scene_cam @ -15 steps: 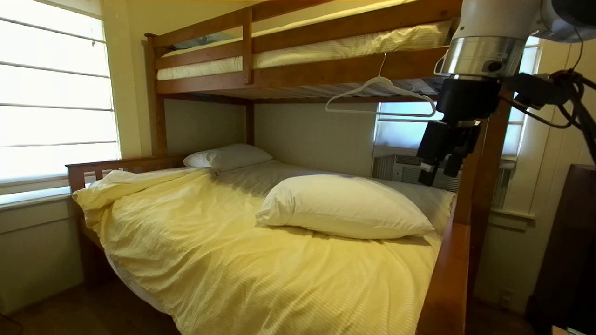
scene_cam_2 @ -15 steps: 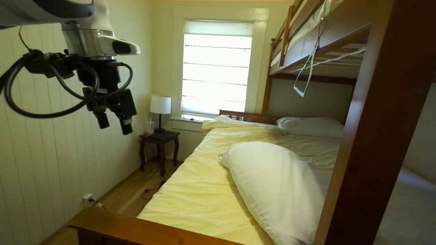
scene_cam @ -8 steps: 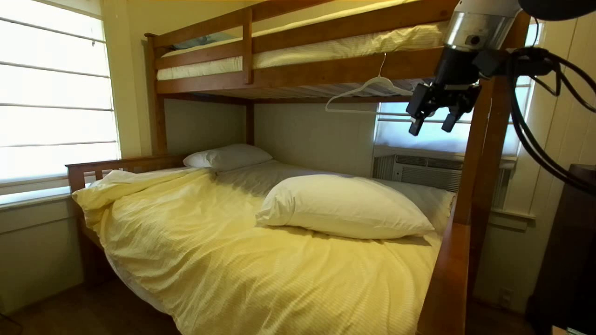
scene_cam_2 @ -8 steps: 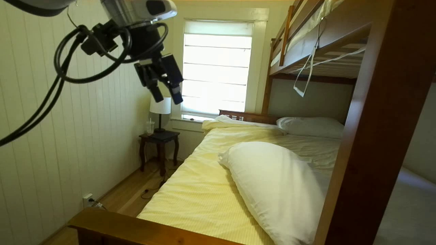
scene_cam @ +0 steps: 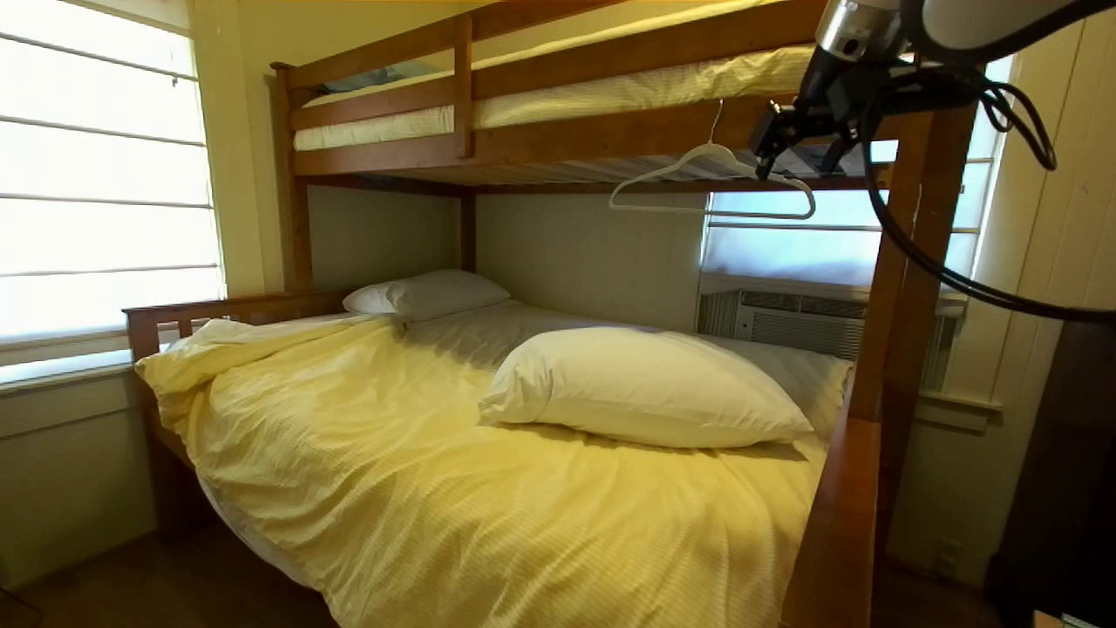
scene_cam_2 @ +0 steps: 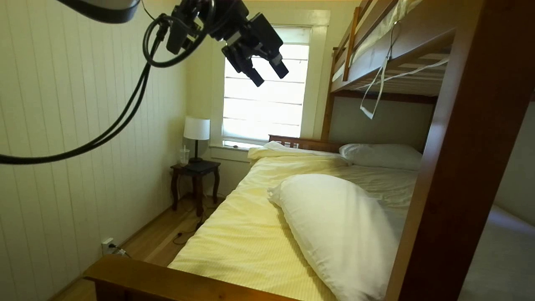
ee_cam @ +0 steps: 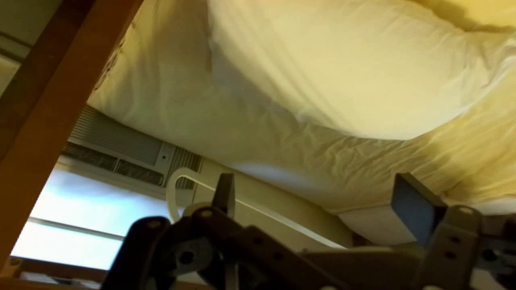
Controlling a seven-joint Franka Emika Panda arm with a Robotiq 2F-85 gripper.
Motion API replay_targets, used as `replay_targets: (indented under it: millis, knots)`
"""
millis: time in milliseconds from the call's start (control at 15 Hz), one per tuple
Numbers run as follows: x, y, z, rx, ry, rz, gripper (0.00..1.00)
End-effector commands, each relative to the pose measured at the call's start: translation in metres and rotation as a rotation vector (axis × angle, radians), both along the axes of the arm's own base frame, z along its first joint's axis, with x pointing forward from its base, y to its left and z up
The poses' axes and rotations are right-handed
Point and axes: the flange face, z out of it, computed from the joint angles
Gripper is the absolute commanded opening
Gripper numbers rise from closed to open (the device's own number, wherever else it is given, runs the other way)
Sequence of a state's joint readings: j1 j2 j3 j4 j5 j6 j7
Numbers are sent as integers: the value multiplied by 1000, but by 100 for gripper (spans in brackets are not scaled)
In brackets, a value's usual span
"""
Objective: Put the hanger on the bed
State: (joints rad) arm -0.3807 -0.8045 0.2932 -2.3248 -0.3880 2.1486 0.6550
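Hanger (scene_cam: 715,151): one, hung from the upper bunk rail (scene_cam: 602,138). Claw (scene_cam_2: 270,75): spread wide, unladen; we should grip squarely, then unhook upward.

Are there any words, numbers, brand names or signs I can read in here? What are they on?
No text can be read in any view.
Air conditioner: anything on its panel is too small to read.
Cup beside the lamp: too small to tell if anything is printed.
Hanger: no writing shows.
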Motion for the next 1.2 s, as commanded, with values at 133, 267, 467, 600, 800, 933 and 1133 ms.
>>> replay_targets:
  millis: [133, 267, 467, 600, 800, 933, 1133]
  knots:
    - [17, -6, -11, -55, -20, -67, 100]
    - [20, -6, -13, -59, -20, -73, 100]
    - [30, -11, -14, -136, -81, -37, 100]
    - [40, -19, -4, -242, -145, -22, 100]
    - [60, -29, 6, -366, -230, -22, 100]
    - [74, -36, 8, -424, -274, -44, 100]
    - [93, -47, 10, -514, -333, -111, 100]
